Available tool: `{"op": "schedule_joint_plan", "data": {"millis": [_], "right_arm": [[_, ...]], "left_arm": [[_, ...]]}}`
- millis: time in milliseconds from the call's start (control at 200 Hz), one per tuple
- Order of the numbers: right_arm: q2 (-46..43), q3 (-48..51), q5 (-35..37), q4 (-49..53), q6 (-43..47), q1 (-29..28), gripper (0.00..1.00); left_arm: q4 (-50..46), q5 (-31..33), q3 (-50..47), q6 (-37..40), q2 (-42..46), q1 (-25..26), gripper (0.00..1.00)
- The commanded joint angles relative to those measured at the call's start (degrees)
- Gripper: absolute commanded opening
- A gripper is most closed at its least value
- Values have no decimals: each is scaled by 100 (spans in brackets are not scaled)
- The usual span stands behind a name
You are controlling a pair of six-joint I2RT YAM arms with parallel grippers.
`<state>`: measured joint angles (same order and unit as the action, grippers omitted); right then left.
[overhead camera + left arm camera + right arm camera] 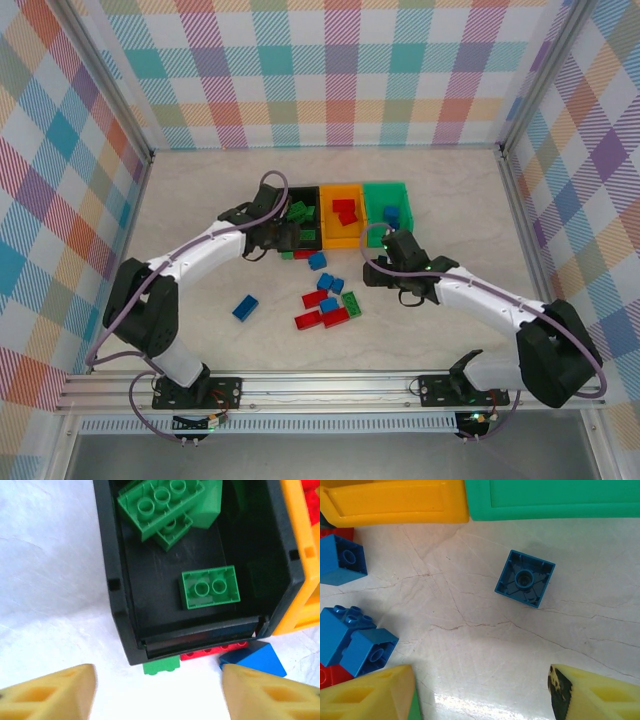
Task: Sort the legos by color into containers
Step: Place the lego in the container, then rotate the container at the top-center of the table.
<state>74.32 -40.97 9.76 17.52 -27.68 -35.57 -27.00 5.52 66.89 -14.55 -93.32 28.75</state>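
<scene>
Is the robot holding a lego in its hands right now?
No, nothing is held. The left gripper is open and empty by the black plastic bin; the right gripper is open and empty near a small blue plastic brick.

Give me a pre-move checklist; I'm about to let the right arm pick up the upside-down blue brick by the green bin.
1. Right gripper open and empty: ok.
2. Upside-down blue brick lying apart from the other bricks: ok.
3. Brick lined up between the right fingertips: not ok, it lies ahead of them.
4. Green bin holds blue and has room: ok.
5. Left gripper open, empty, at the black bin, out of the way: ok.
</scene>
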Motion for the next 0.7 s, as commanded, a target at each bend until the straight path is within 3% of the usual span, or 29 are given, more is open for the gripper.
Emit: {"op": "schedule_joint_plan", "data": {"millis": [0,70,490,695], "right_arm": [[150,-71,-151,-223,-38,38,72],[172,-68,-128,-245,-27,33,72],[-14,126,17,-159,-27,59,72],[6,166,-1,-222,-61,68,72]], "left_arm": [[210,-664,26,-209,-304,-159,53],[375,-969,79,-283,-463,-282,44],[340,-1396,1076,-153,-1636,-853,39],[531,-1810,1030,-213,-1439,-860,49]]}}
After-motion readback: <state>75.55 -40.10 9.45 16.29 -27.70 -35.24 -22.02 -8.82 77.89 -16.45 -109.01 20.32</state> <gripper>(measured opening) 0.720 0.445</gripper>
